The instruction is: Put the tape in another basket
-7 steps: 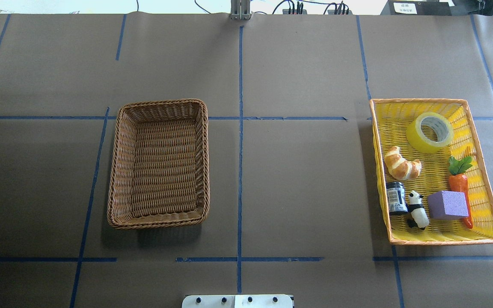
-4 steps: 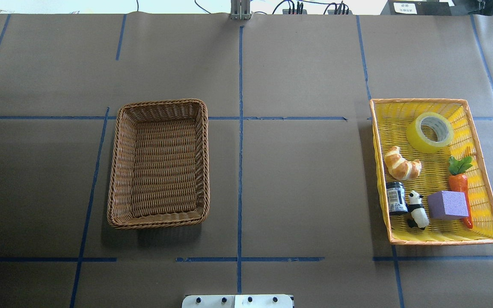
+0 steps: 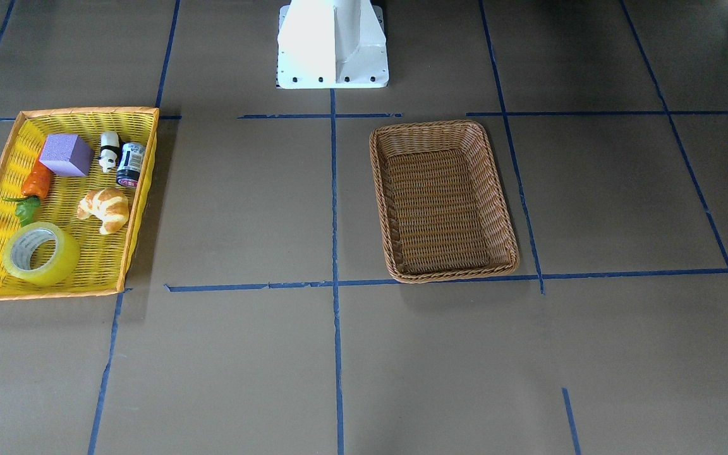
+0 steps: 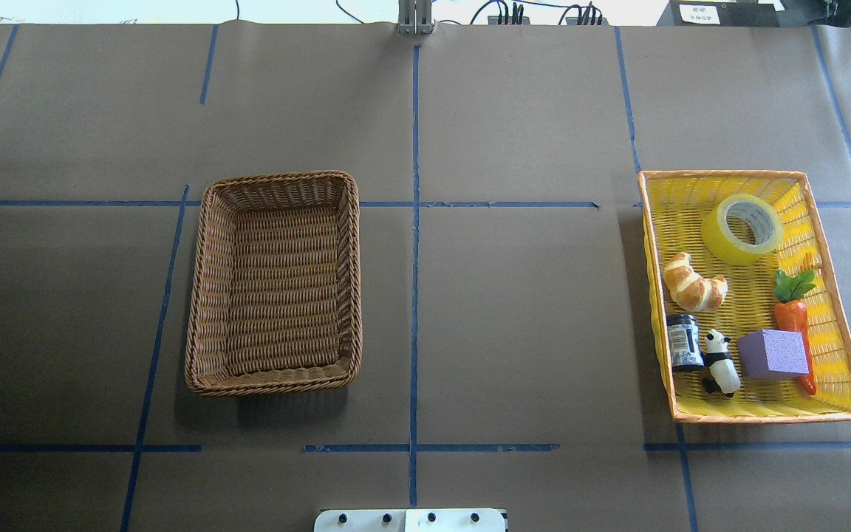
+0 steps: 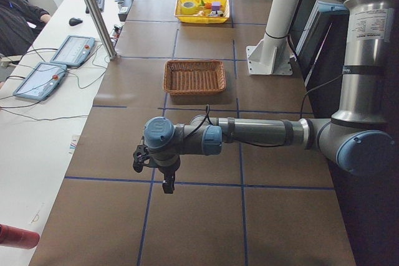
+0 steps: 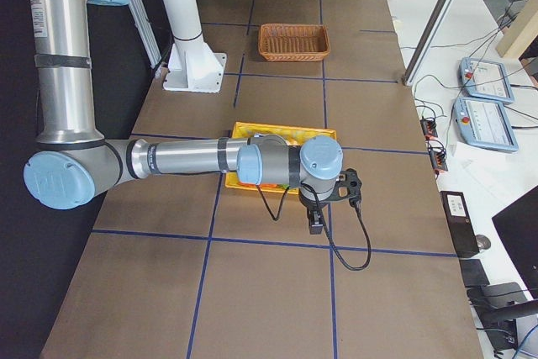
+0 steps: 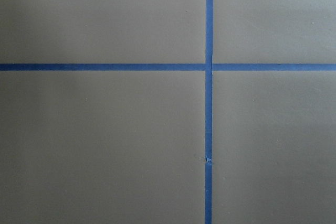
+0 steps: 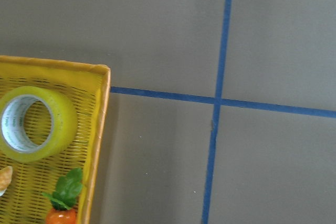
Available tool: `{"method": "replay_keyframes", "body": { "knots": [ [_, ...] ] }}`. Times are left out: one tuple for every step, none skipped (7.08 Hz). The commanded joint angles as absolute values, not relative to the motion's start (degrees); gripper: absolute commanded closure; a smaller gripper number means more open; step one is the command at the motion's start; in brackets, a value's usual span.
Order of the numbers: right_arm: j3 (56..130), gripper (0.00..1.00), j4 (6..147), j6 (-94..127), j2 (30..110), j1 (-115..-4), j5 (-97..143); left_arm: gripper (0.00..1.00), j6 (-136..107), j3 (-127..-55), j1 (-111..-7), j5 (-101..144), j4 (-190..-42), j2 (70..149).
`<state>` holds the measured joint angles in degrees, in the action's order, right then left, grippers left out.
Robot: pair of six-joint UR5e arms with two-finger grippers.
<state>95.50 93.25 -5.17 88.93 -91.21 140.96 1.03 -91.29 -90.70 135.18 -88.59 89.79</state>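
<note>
1. Tape (image 4: 742, 229) lies flat, hole up, in the far corner of the yellow tray (image 4: 758, 418), near two of its walls. Brown basket (image 4: 355, 281) sits well apart on the robot's left, nothing in it. Task not started.
2. Risk: the roll sits close to the tray walls, so fingers coming down outside it could catch the rim and drag or tip the tray.
3. Risk: the roll looks slick; a pinch on one side of the ring could let it swing or slip during the long carry and land on the worktop (image 4: 529, 310).
4. Risk: croissant (image 4: 694, 282) and carrot (image 4: 793, 310) are near the roll; a wide approach could knock them.
5. Right fingers (image 6: 316, 224) hang over the worktop just beside the tray; left fingers (image 5: 166, 185) are well apart from the basket. Both show only in side views, so I cannot tell if they are spread or pressed together.
6. Hidden: neither wrist view shows its own fingers. The right wrist view cuts off most of the tray. In the right side view the arm covers the tray, so no tape is visible there. Print on the tape core is unreadable.
</note>
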Motion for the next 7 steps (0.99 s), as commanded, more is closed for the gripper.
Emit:
{"method": "replay_keyframes", "body": {
  "knots": [
    [96.58, 0.0, 87.06, 2.99, 88.42, -86.25, 143.44, 0.0, 1.05, -91.23, -90.7, 135.18, -89.47, 89.47],
    [97.29, 0.0, 78.14, 14.82, 88.59, -82.39, 143.0, 0.0, 1.05, -91.14, -90.7, 135.26, -89.47, 89.47],
    [97.29, 0.0, 71.61, 24.95, 88.59, -78.35, 141.61, 0.0, 1.05, -91.14, -90.7, 135.26, -89.47, 89.47],
    [97.29, 0.0, 67.63, 31.23, 88.51, -74.74, 137.68, 0.0, 1.05, -90.71, -90.62, 135.26, -89.47, 89.56],
    [97.03, 0.0, 67.07, 36.42, 88.51, -71.31, 134.77, 0.0, 1.05, -90.53, -90.7, 135.26, -89.47, 89.56],
    [96.6, 0.0, 65.32, 37.17, 88.42, -67.97, 130.47, 0.0, 1.05, -90.53, -90.62, 135.26, -89.47, 89.56],
    [95.72, 0.0, 64.87, 37.18, 88.33, -66.37, 129.21, 0.0, 1.05, -90.53, -90.62, 135.26, -89.47, 89.56]
  ]
}}
